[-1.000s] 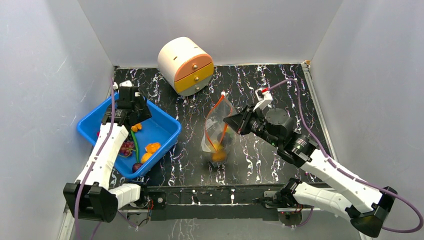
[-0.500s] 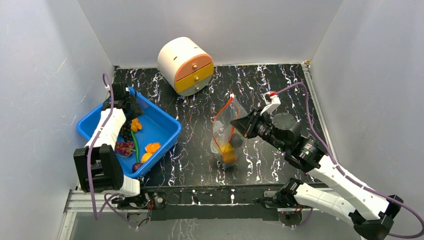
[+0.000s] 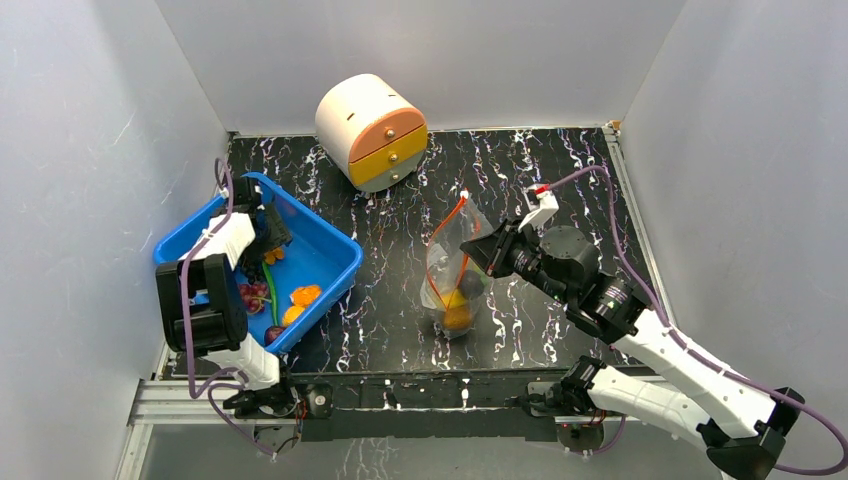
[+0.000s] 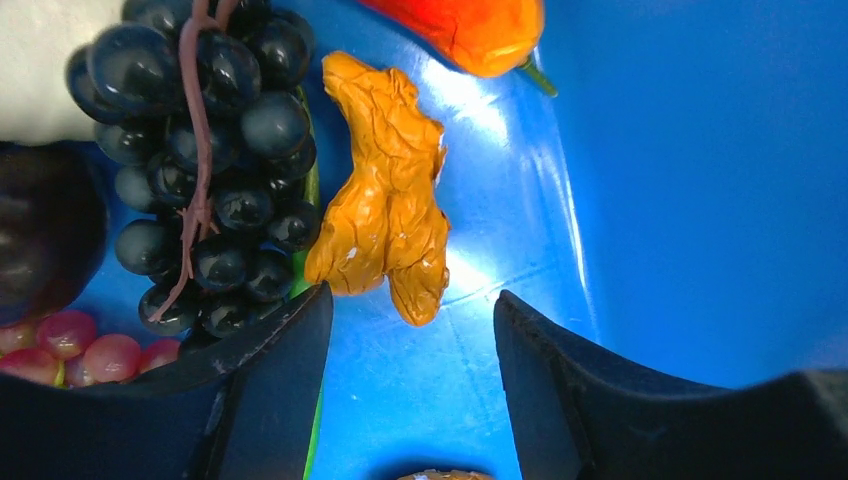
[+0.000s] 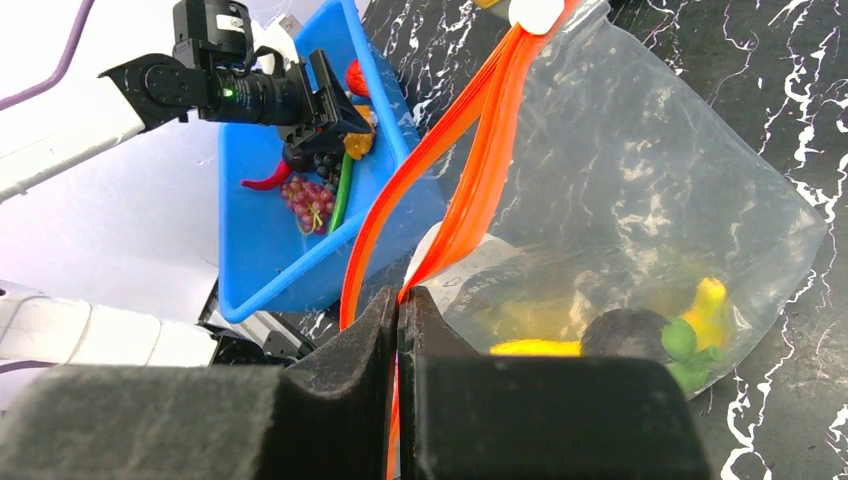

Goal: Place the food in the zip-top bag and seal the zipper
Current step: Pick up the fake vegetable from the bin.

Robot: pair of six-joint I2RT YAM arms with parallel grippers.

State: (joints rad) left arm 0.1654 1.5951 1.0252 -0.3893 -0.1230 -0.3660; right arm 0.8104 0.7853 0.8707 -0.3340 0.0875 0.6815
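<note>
The clear zip-top bag (image 3: 452,265) stands on the table, held up by my right gripper (image 3: 472,250), which is shut on its red-orange zipper strip (image 5: 470,180). Inside the bag lie a yellow banana (image 5: 540,347), a dark round fruit (image 5: 625,335) and a green piece (image 5: 685,340). My left gripper (image 4: 410,320) is open, low inside the blue bin (image 3: 330,255), just short of an orange knobbly piece (image 4: 385,200). Dark grapes (image 4: 200,150) lie left of it, pink grapes (image 4: 70,340) lower left, and a red-orange piece (image 4: 470,30) above.
A round white drawer unit (image 3: 370,130) with orange and yellow drawer fronts stands at the back. Grey walls close in the black marbled table (image 3: 560,170) on three sides. More orange pieces (image 3: 300,297) lie in the bin's near part.
My left gripper has dropped low into the bin's left part. My right gripper shifted the bag slightly right, then held still.
</note>
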